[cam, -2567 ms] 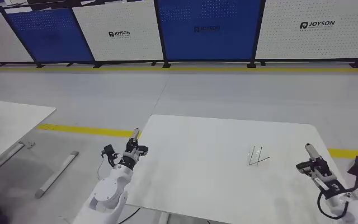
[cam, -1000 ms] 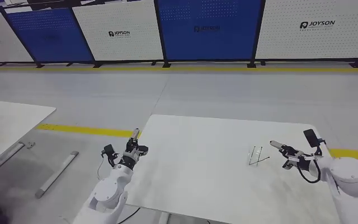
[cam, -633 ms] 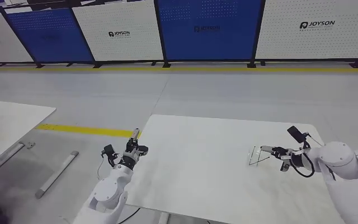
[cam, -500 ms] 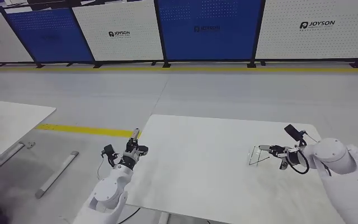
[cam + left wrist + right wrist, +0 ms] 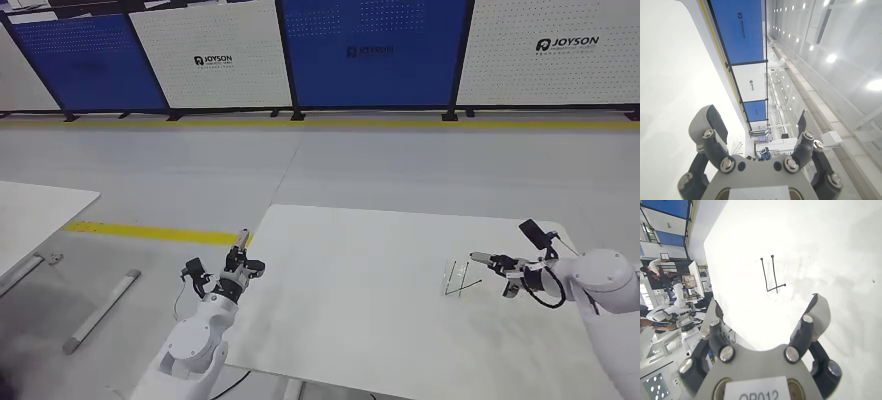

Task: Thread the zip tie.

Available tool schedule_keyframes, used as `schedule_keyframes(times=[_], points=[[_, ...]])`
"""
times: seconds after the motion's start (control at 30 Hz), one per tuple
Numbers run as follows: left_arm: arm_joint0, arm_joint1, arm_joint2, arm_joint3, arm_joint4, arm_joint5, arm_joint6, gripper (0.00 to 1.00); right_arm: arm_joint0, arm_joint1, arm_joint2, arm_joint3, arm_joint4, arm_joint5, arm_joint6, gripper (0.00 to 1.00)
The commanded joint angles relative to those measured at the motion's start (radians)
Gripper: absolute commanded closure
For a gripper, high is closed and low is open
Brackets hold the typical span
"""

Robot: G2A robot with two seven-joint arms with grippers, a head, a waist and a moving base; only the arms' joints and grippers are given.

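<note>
Evidently pickup is in hand: the right gripper [image 5: 765, 299] hangs near the zip ties [image 5: 774, 274], jaws spread, empty. Next, lower and pinch one of them

The zip ties [image 5: 774, 274] look like black plastic, the table [image 5: 810, 237] smooth and matt.

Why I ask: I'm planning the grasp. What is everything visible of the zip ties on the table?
The zip ties are three thin black straps, plastic by their look, each with a small square head. They lie flat and unthreaded on the white table. Two lie nearly parallel; the third crosses one's tail and meets the other's. The open right gripper hangs close by, touching none.
</note>
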Motion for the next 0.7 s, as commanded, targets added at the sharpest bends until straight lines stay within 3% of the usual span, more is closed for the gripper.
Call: schedule_keyframes(times=[0.0,0.13,0.57,0.67], points=[[0.000,0.000,0.000,0.000,0.000,0.000,0.000,0.00,0.011,-0.004,-0.011,0.029,0.015,-0.003,0.005,0.00],[0.000,0.000,0.000,0.000,0.000,0.000,0.000,0.00,0.059,-0.021,-0.072,0.126,0.016,-0.001,-0.004,0.00],[0.000,0.000,0.000,0.000,0.000,0.000,0.000,0.00,0.064,-0.023,-0.075,0.124,0.009,0.000,-0.029,0.00],[0.000,0.000,0.000,0.000,0.000,0.000,0.000,0.00,0.085,-0.037,-0.114,0.143,0.010,0.014,-0.063,0.00]])
